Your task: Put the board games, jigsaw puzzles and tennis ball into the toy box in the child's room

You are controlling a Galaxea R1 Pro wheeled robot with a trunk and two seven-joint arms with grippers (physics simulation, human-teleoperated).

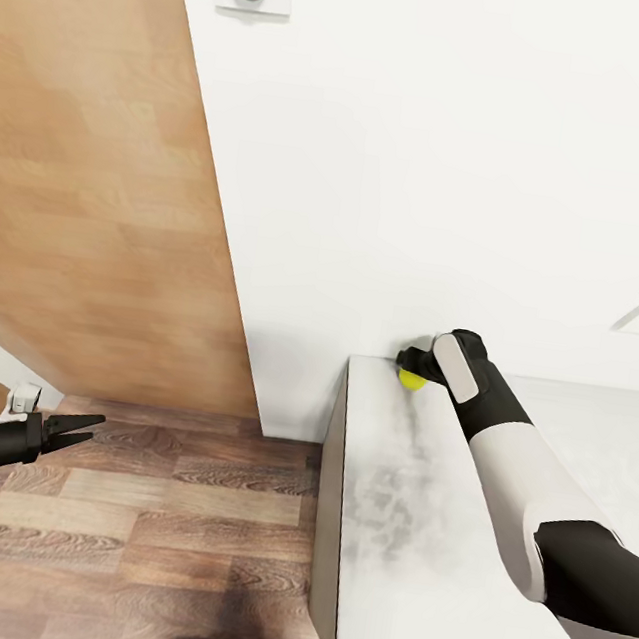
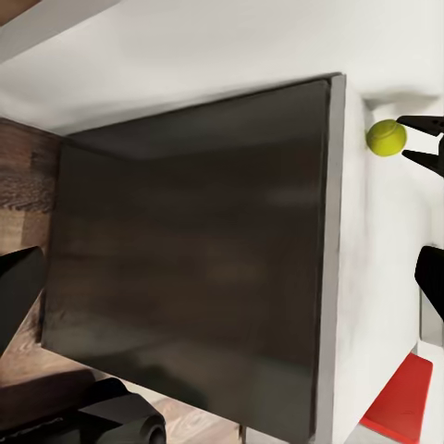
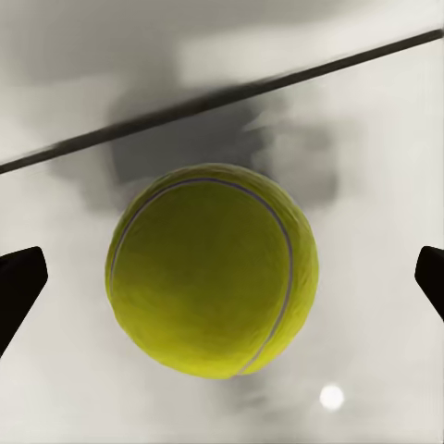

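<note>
1. The left gripper [image 1: 83, 430] hung out over the wood floor [image 1: 161, 531], well apart from the table [image 1: 397, 572]. Its fingers were spread apart with nothing between them; it looked open and empty. No risk arose there unless the base swung that arm into the wall [image 1: 430, 173].
2. The ball [image 1: 411, 379] sat at the table's far corner, near the wall and close to the left edge. A push would likely send it rolling off that edge to the floor.
3. The right gripper [image 1: 416, 365] was spread wide around the ball, a fingertip [image 3: 18, 287] on each side and neither touching it. If one finger met the ball first, it could squirt out sideways. Reaching further might jam the fingertips against the wall.
4. A round, springy ball could pop free of a grip set too high or too light.
5. The toy box was not seen, so the carry was still ahead.
</note>
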